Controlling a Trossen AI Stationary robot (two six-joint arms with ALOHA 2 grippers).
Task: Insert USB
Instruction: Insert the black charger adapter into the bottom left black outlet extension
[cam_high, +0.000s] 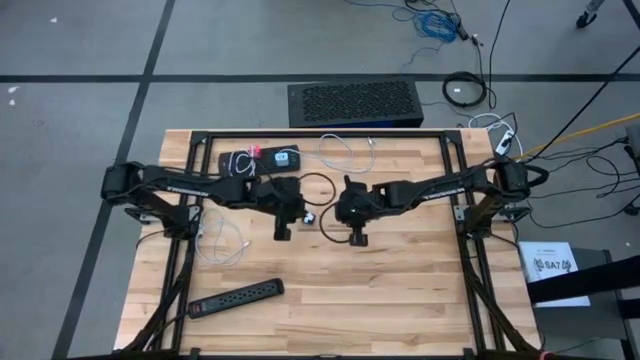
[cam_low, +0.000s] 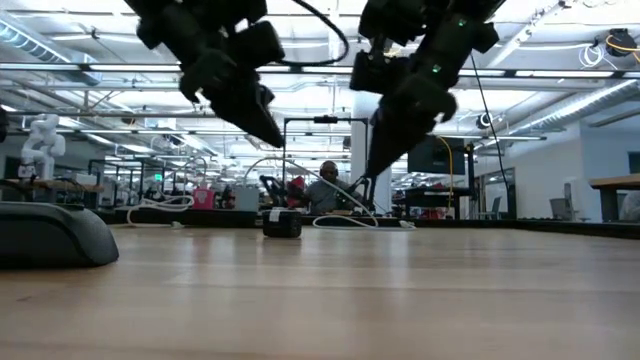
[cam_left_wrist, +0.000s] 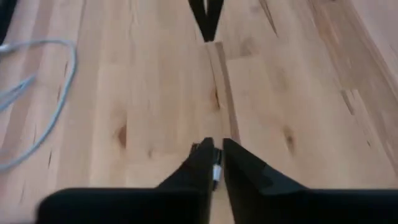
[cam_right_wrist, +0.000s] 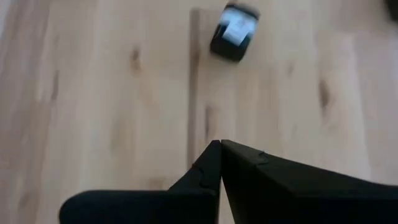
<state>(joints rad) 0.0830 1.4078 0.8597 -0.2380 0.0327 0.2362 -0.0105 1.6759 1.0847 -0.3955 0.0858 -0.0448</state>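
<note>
Nothing in my left claw, just starting to open, right claw clenched empty; next, grasp black adapter with the left.

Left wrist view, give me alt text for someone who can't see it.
The left gripper points down at a bare wooden table, its two dark fingers nearly closed on nothing; beyond them lies a small black piece, too small to identify. A pale cable loops at one edge.
</note>
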